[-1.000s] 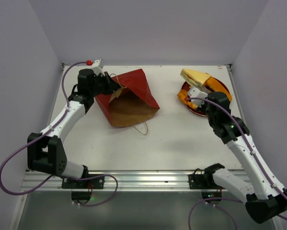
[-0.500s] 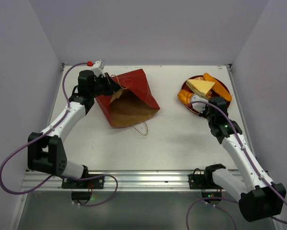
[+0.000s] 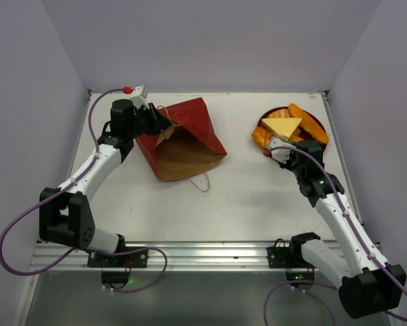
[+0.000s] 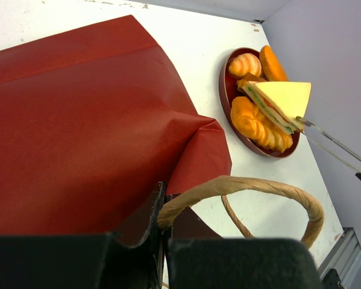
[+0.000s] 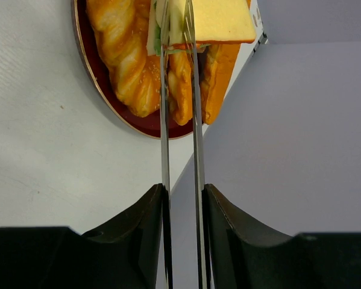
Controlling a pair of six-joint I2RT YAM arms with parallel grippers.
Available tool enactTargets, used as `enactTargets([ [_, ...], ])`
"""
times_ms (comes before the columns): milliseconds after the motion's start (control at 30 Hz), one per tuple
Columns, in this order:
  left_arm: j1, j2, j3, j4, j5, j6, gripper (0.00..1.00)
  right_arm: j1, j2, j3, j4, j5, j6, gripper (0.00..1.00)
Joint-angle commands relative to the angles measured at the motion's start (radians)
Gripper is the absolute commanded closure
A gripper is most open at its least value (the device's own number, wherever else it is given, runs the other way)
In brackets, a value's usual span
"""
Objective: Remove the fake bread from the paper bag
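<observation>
The red paper bag (image 3: 193,125) lies on its side at the back left, its brown inside open toward me; I see no bread in it. My left gripper (image 3: 161,122) is shut on the bag's rim by a looped handle (image 4: 252,186). The fake bread lies on a dark-red plate (image 3: 261,124) at the back right: a pale yellow triangular slice (image 3: 281,125) on top of golden croissants and braided loaves (image 4: 255,123). My right gripper (image 5: 177,12) has long thin blades, slightly apart, with their tips at the slice's near corner (image 5: 222,21).
A second bag handle (image 3: 202,182) lies on the white table in front of the bag. Grey walls close the table at the back and on both sides. The plate sits near the right wall.
The right gripper lowered the yellow slice from above the plate onto the pastries, then drew back toward me. The left gripper and the bag have not moved.
</observation>
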Motion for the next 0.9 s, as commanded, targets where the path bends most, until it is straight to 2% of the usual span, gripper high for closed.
enactTargets([
  [0, 0.011, -0.012, -0.001, 0.024, 0.019, 0.012, 1.00, -0.003, -0.020, 0.018, 0.012, -0.018, 0.014, 0.62],
  [867, 0.011, -0.019, -0.002, 0.027, 0.025, 0.012, 1.00, -0.003, -0.044, 0.128, -0.131, -0.104, 0.086, 0.59],
])
